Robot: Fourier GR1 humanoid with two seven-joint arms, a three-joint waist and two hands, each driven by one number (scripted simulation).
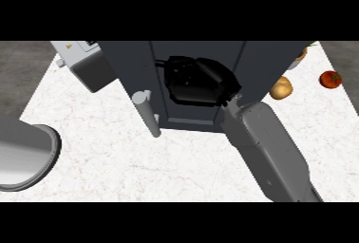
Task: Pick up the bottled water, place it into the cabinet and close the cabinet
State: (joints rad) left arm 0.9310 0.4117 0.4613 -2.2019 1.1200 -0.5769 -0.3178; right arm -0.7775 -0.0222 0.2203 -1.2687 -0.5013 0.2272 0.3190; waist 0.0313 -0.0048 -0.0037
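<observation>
While the right hand (200,84) sits in front of the dark cabinet (261,61) in the upper middle of the frame, I can't tell if it's spread or gripping anything; the bottle is hidden, so no idea exactly where; cabinet door (126,71) is shut; potato (280,88) and tomato (330,79) lie upper right on the counter (140,166).

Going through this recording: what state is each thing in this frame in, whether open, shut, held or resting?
cabinet: shut.
door: shut across the cabinet's front.
right hand: in front of the cabinet's door; what it holds cannot be told.
bottled water: not visible.
potato: lying on the counter, untouched.
tomato: lying on the counter, untouched.
</observation>
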